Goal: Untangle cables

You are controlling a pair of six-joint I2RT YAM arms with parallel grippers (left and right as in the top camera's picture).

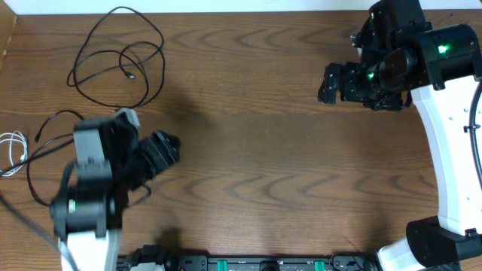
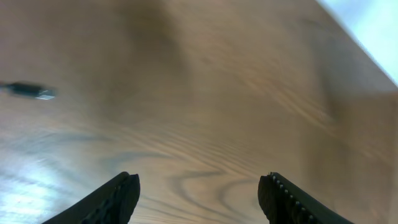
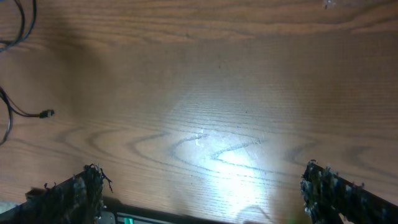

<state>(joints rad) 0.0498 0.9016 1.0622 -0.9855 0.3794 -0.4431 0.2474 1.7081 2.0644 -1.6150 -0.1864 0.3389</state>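
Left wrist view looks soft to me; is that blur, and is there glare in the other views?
Left wrist: blurred throughout, the black plug upper left smeared, a pale sheen on the table lower left. Right wrist: grain sharp, a bright glare patch low of centre, the small cable plug at the left clean. Overhead: even light, the looped black cable crisp.

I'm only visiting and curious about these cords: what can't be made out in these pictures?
The white cable: overhead view, cut off by the left edge.
The lower black cable: overhead view, partly hidden under the left arm.
The plug: left wrist view, too blurred to tell its cable.
The black cord: right wrist view, runs off the left edge.
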